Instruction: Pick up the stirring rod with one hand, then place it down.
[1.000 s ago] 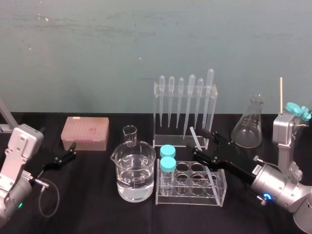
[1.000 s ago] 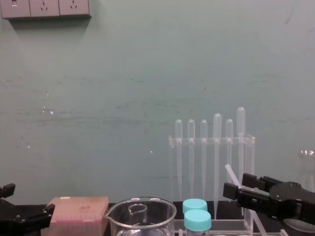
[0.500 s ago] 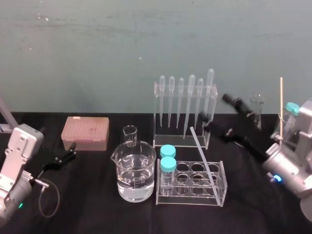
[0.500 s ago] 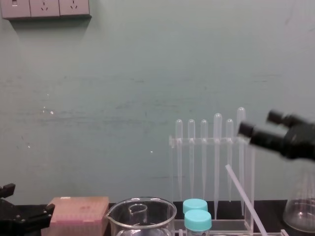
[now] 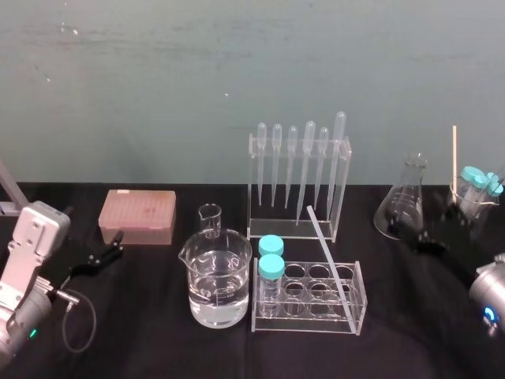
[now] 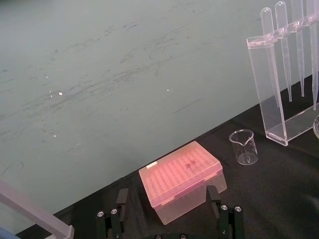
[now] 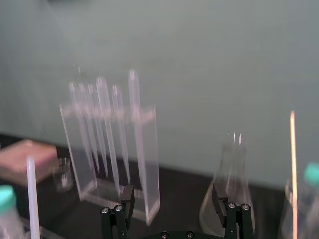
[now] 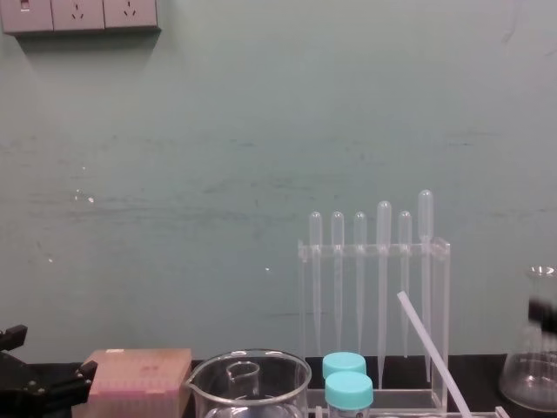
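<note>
The stirring rod [image 5: 327,251] is a thin translucent-white stick leaning at a slant in the clear test tube rack [image 5: 309,314], with its upper end toward the pipette stand. It also appears in the chest view as the rod [image 8: 432,354] and in the right wrist view as the rod [image 7: 33,195]. My right gripper [image 5: 426,241] hangs well to the right of it, near the conical flask [image 5: 403,205]. In the right wrist view the right gripper [image 7: 172,199] is open with nothing between its fingers. My left gripper [image 5: 101,256] rests open at the far left, near the pink tip box [image 6: 180,179].
A beaker of water [image 5: 217,278] stands left of the rack, which holds two teal-capped tubes [image 5: 271,264]. Behind is a small beaker [image 5: 210,218] and a clear pipette stand [image 5: 298,183]. At the far right a jar [image 5: 472,195] holds teal-capped tubes and a wooden stick.
The right gripper let go of the rod, opened and swung up and away to the right. The rod now leans alone in the rack. The left arm has not moved.
</note>
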